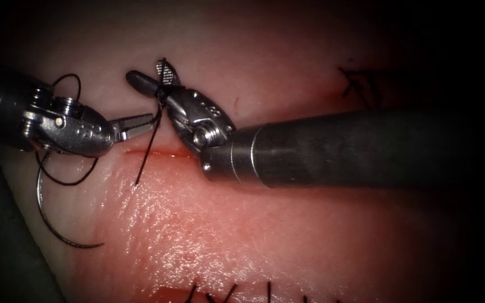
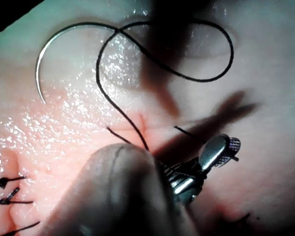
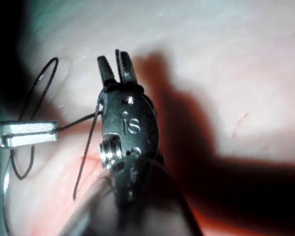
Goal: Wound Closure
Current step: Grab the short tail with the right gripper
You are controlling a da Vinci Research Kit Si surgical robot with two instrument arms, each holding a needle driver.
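My left tool (image 1: pixel 150 119) comes in from the left, its jaws shut on the black thread (image 1: pixel 148 147) just above the cut (image 1: pixel 164 152). My right tool (image 1: pixel 148 72) reaches across from the right with open jaws that hold nothing. The thread is wound around it just behind the jaws, as the right wrist view (image 3: pixel 113 56) also shows, with the left tool's tip (image 3: pixel 51 129) beside it. A short thread tail hangs down across the cut. The curved needle (image 1: pixel 45 213) lies free on the tissue (image 1: pixel 225 224) at the lower left, outside it. The left wrist view shows the same needle (image 2: pixel 39 64) and a thread loop (image 2: pixel 231 49).
Finished stitches (image 1: pixel 225 294) run along the lower edge, and more dark stitches (image 1: pixel 366 81) sit at the upper right. Red fluid (image 1: pixel 169 294) wets the tissue near the lower stitches. The right tool's shaft (image 1: pixel 355 148) covers the cut's right part.
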